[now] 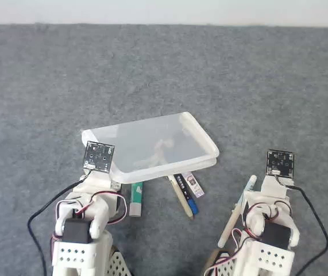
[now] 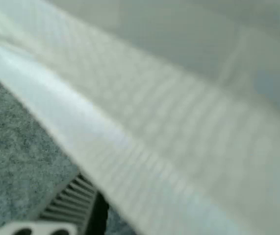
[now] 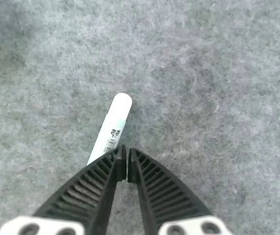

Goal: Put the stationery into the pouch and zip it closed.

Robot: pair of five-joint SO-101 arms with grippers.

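The translucent white pouch is held tilted above the grey carpet, its near edge raised over several pieces of stationery. My left gripper is at the pouch's near left corner and grips it; the pouch wall sits right against the left wrist camera, with one black finger under it. Below the near edge lie a green-capped stick, a pencil, a blue pen and a small eraser. My right gripper is shut and empty, just above a white pen.
Grey carpet covers the whole work area, with open room beyond the pouch and to the right. A pale wall borders the far edge. Both arm bases stand at the near edge.
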